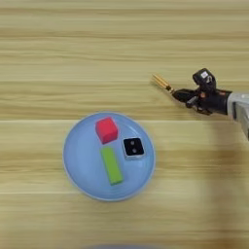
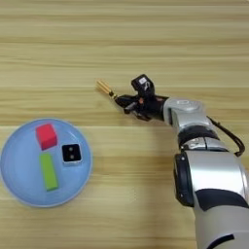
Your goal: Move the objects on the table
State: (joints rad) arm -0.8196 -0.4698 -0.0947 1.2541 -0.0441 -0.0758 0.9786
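Clenching the screwdriver, the jaws; the right eye view shows more of the silver forearm.

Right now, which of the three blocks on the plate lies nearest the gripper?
The silver cube with the black two-dot face, on the blue plate's right side. The red cube and green bar sit farther left of the right gripper.

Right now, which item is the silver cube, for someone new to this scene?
Find the round light-blue plate. Three things lie on it; the silver cube is rightmost, beside the green bar. Only it has a black face with two dots.
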